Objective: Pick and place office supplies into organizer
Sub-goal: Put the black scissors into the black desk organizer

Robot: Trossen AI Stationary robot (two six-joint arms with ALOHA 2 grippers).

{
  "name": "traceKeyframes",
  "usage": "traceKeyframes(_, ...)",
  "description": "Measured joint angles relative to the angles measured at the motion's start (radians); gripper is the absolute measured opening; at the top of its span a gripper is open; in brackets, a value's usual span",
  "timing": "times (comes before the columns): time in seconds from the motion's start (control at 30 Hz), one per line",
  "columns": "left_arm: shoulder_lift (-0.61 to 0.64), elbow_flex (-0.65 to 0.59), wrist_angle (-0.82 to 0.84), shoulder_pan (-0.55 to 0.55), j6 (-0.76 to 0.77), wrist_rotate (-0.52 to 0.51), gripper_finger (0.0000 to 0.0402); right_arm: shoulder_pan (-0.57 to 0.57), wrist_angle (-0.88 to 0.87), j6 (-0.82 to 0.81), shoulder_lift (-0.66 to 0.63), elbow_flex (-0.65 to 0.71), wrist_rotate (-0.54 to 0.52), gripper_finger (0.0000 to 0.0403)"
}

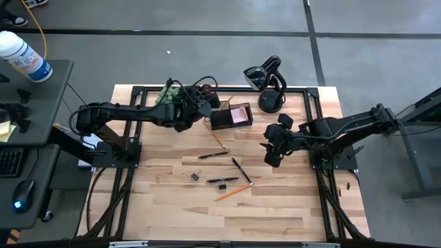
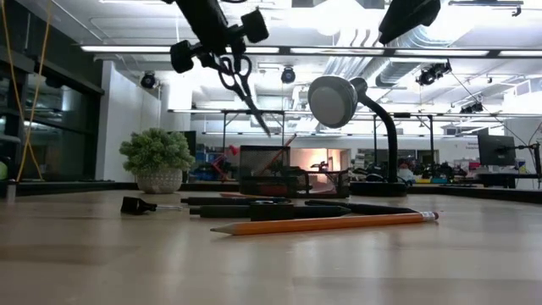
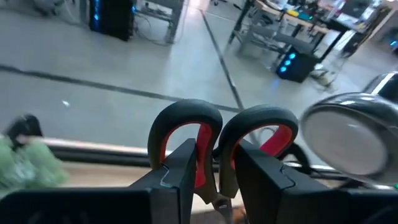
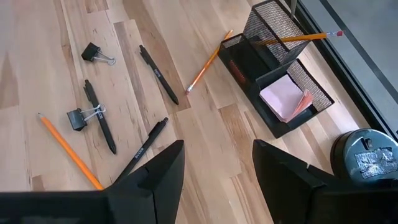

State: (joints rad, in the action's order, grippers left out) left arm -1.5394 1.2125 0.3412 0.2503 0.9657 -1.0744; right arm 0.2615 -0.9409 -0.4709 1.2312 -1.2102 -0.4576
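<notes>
My left gripper (image 3: 214, 180) is shut on the red-handled scissors (image 2: 246, 89) high above the table, just left of the black organizer (image 1: 231, 116). The organizer holds a pink sticky-note pad (image 4: 283, 96) and an orange pencil (image 4: 298, 38). A second pencil (image 4: 208, 62) lies with its end against the organizer's base. Pens (image 4: 158, 74), binder clips (image 4: 93, 51) and another pencil (image 1: 233, 191) lie on the table's middle. My right gripper (image 4: 214, 180) hangs open above the table, right of these. My left gripper pinches the scissors between its two fingers just below the two handle loops (image 3: 214, 158), which stick out past the fingertips (image 3: 180, 174). The scissors hang clear of the table, their closed blades (image 2: 261, 119) slanting down toward the organizer.
A black curved-neck lamp (image 1: 269, 83) stands to the right of the organizer at the far edge. A green plant in a pot (image 2: 157, 157) sits at the far left, under my left arm. The nearest quarter of the wooden table (image 1: 207, 220) is bare.
</notes>
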Motion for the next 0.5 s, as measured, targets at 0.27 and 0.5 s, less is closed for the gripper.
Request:
traceKeyframes(0.27, -0.002, 0.0, 0.0, 0.033, -0.155, 0.018, 0.0094, 0.0, 0.005, 0.0, 0.0, 0.0, 0.0, 0.0184)
traceKeyframes(0.5, -0.022, 0.002, -0.009, 0.033, -0.181, 0.001, 0.0094, 0.0, 0.028, 0.006, 0.0, 0.0, -0.002, 0.0184)
